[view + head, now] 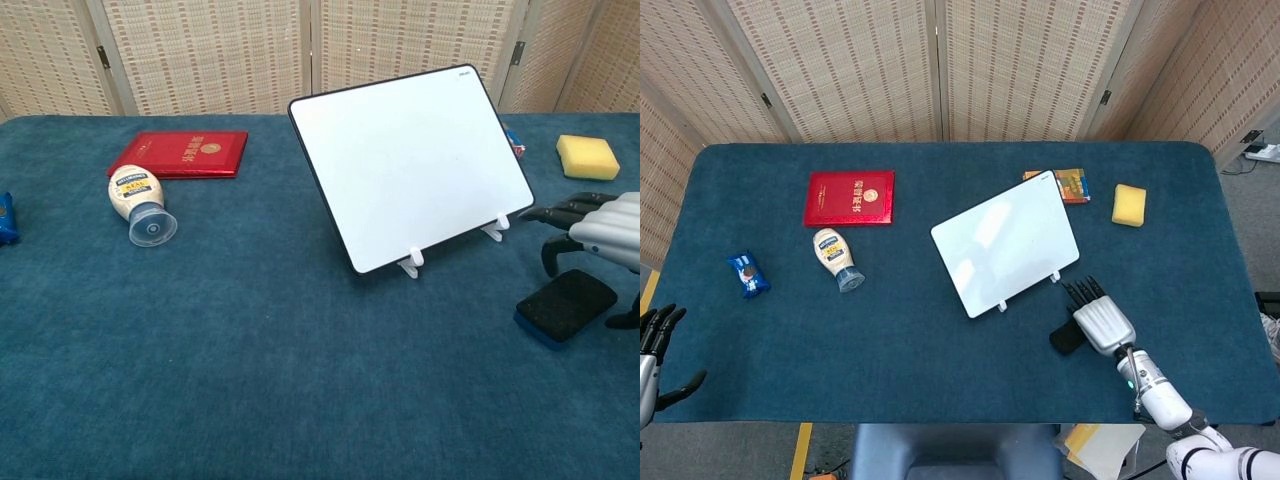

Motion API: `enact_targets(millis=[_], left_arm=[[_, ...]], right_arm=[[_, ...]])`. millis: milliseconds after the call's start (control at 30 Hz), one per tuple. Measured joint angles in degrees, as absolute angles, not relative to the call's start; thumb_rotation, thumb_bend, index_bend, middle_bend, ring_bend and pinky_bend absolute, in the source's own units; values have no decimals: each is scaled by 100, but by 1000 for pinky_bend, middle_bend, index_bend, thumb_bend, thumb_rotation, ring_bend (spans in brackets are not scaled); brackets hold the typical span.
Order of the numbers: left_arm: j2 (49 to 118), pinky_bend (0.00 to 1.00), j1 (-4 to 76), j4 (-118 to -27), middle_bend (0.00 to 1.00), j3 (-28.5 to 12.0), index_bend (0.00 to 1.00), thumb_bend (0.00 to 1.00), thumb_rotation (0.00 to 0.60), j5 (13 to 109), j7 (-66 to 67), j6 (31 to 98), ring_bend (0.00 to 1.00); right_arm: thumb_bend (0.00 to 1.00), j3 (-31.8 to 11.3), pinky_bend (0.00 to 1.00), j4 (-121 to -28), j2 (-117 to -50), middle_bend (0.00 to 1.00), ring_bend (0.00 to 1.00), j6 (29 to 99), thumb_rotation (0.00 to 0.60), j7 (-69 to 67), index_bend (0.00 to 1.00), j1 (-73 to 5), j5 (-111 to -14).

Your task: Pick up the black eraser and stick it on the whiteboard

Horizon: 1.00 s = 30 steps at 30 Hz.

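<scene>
One right hand (1101, 319) hovers palm-down, fingers spread, over black eraser (566, 304)

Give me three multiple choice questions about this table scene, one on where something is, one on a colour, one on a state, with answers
1. Where does the black eraser lie?
A. under the right hand
B. on the red booklet
C. beside the bottle

2. What colour is the sponge?
A. green
B. yellow
C. white

3. How is the whiteboard set?
A. flat on the cloth
B. hung on the screen
C. propped tilted on small feet

Answers: 1 A, the hand hovers over it, fingers spread, not gripping. 2 B, plainly yellow in both views. 3 C, the chest view shows it leaning back on white feet.
</scene>
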<state>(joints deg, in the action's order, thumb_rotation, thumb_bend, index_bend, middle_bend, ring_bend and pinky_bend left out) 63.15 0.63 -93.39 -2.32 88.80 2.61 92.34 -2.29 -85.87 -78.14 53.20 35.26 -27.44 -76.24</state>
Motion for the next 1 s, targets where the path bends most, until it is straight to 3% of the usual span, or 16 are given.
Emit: enact_targets(millis=[333,667,1000], left_arm=[[6299,11,58,-9316,134,-232,114,220,600,8904,192,9247,104],[6310,11,65,-9331,134,-234,103,220,600,8903,219,9230,104],[6268,11,31,-9330,134,-230,103,220,600,8928,81,9293,104]], right_arm=[[184,-250,57,-8335,-8056,36,14,5635,600,3415,560,-2792,-7684],[185,-521,86,-7976,-8366,94,43,6394,600,2718,595,-2756,-7957],[184,-1181,85,-6864,-9559,85,33,7458,600,2596,596,-3048,-8243]])
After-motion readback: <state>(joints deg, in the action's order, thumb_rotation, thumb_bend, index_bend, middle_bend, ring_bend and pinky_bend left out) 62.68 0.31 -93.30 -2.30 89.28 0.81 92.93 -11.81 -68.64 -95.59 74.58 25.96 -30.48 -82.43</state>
